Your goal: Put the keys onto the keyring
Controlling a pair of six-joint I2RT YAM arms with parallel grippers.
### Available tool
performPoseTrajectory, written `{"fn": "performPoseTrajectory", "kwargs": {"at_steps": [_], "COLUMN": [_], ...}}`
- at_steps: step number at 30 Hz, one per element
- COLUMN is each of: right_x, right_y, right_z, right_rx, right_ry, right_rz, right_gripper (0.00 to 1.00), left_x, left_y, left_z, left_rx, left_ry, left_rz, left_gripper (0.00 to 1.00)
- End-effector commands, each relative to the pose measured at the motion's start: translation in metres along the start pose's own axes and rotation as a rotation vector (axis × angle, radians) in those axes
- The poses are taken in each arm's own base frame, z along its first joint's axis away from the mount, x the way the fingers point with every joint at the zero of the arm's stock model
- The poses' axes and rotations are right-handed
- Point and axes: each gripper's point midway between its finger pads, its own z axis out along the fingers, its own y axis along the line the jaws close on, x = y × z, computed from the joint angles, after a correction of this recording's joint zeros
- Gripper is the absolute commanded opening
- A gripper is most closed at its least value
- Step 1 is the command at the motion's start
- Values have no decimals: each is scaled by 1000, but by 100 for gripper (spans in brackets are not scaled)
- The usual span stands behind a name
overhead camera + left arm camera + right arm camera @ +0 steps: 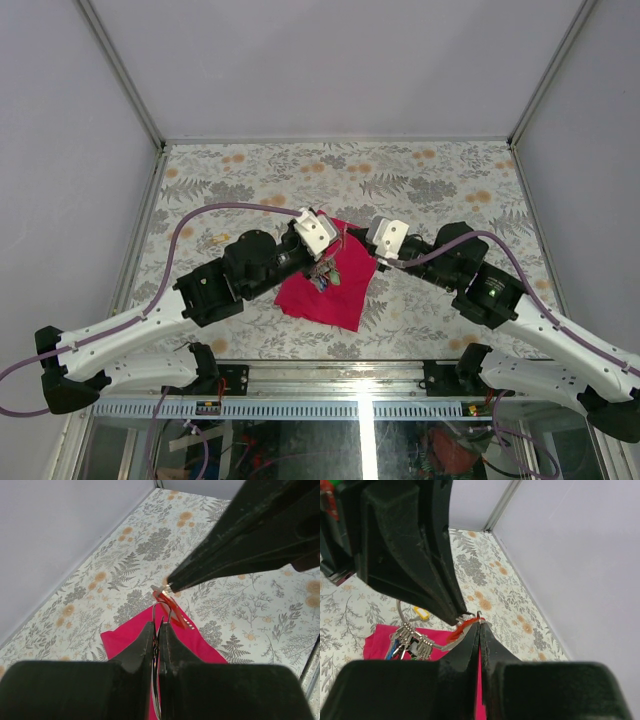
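My left gripper [336,238] is shut on the thin silver keyring [154,611], whose wire runs between its fingers. The ring's bunch of keys and tags [410,642] hangs below it over the magenta cloth [338,290]. My right gripper [362,236] is shut on the red-headed key [462,628] and holds it tip to tip against the left gripper [462,616]. In the left wrist view the red key [175,613] sits at the ring's top, just under the right gripper's tip [172,584]. No single brass keys are in view.
The cloth [125,635] lies on a floral-patterned table [420,180]. A small yellow tag [421,613] lies on the table beyond the cloth. Grey walls [60,150] with metal corner posts enclose the table on three sides.
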Motion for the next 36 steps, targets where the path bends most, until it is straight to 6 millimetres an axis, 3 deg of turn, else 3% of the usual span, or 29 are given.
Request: {"fn": "performPoseTrajectory", "kwargs": {"at_steps": [1,13,18,25,36], "right_x": [-34,-27,-30,-31,-27], "right_y": [-22,-20,-20,-1,10], "right_z": [0,2,-11,-25,-11], "right_rx": [78,71,73,-25,-81], "right_ry": [-84,-60,-57,-62,-58], "right_rz": [-6,-5,-5,-4,39], "right_gripper": [0,0,0,0,0], "left_x": [-24,-23,-23,-23,-23], "left_y": [-7,-10,-2,4,3], "left_z": [-1,-2,-3,-2,-2], "left_rx": [51,69,23,-9,-6], "left_ry": [-89,-89,-88,-86,-87], "left_rz": [5,13,5,-4,-6], "left_gripper": [0,0,0,0,0]}}
